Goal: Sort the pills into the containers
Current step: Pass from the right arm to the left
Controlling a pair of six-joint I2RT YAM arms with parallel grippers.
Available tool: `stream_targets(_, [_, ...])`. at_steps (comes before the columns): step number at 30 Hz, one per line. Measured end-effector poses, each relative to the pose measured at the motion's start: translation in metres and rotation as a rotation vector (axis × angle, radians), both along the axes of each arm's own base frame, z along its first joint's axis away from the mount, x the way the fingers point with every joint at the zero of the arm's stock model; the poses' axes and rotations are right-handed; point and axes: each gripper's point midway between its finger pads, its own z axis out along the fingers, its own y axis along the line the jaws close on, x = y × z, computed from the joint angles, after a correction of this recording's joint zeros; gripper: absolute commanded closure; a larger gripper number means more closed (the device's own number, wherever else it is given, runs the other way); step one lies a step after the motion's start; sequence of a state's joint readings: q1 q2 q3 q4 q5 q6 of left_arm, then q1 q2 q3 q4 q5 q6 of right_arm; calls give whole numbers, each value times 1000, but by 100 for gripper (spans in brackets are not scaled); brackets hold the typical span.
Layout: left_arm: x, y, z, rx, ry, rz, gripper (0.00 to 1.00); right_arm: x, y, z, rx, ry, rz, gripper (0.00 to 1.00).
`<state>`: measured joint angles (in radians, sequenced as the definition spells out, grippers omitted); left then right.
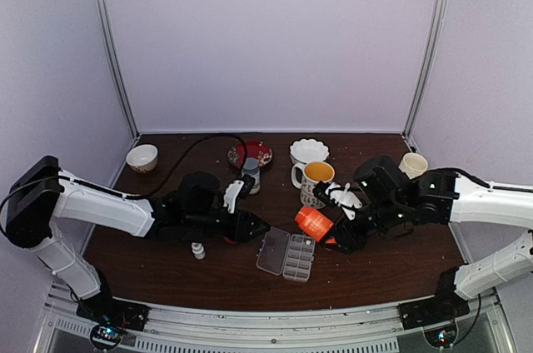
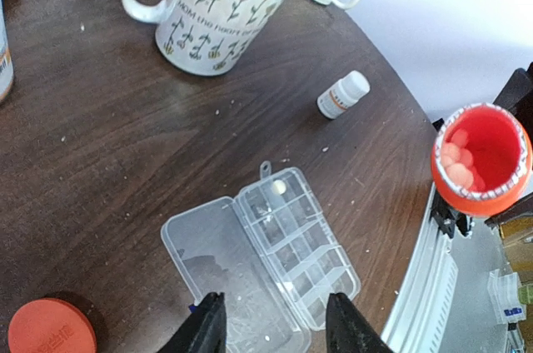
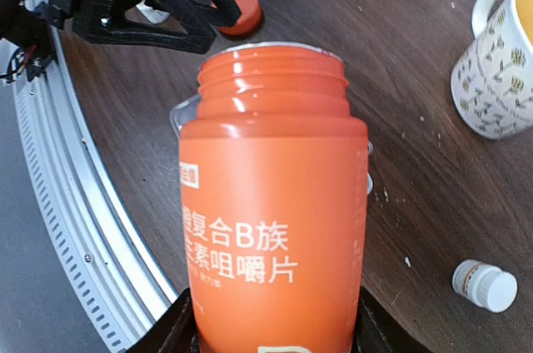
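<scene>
The clear pill box (image 2: pixel 310 261) lies open on the table, its lid (image 2: pixel 218 253) flat to the left; it also shows in the top view (image 1: pixel 298 256). One pale pill (image 2: pixel 279 188) lies in a far end cell. My left gripper (image 2: pixel 275 330) is open and empty, hovering over the near end of the box (image 1: pixel 248 226). My right gripper (image 3: pixel 271 332) is shut on an uncapped orange bottle (image 3: pixel 275 203), tipped with its mouth toward the box (image 1: pixel 314 221). Pinkish tablets (image 2: pixel 458 166) show inside the bottle's mouth. In the right wrist view the bottle hides most of the box.
The orange cap (image 2: pixel 50 328) lies near the left gripper. A flowered mug (image 1: pixel 315 178), white bowl (image 1: pixel 309 151), red plate (image 1: pixel 250 153), grey-capped bottle (image 1: pixel 250 174), small white bottle (image 1: pixel 198 251), small bowl (image 1: pixel 141 157) and cup (image 1: pixel 413 165) stand around. Another small bottle (image 2: pixel 342 94) stands upright.
</scene>
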<state>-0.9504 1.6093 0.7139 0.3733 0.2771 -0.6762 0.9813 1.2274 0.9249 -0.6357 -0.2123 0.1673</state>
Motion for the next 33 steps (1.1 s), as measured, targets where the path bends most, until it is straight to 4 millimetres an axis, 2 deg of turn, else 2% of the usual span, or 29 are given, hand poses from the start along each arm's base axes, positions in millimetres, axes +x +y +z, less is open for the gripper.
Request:
stream_targets(5, [-6,1,44,-14,-50,-10,56,-8,3,19,126,-110,76,100])
stream_targets(9, [-11,3,68,-36,-66,-18,52,-12,7,25,177,-145,119,100])
stream_targets(14, [-18,2,92,-80,-53,-44,27,-16,14,29,223,-199,163,100])
stream_targets(17, [-21,-3,108,-121,-32,-62,4,-21,12,27,230,-240,201,100])
stream_targets(18, [-23,-5,112,-136,-20,-67,3,-22,12,27,227,-249,214,100])
stream_targets(22, [-26,-9,121,-178,38,-68,3,-22,14,31,214,-280,247,100])
stream_targets(26, [-28,-16,118,-211,124,-63,3,-20,17,33,200,-291,265,100])
stream_targets(33, [-38,-43,116,-251,234,-109,3,-20,20,26,177,-283,282,100])
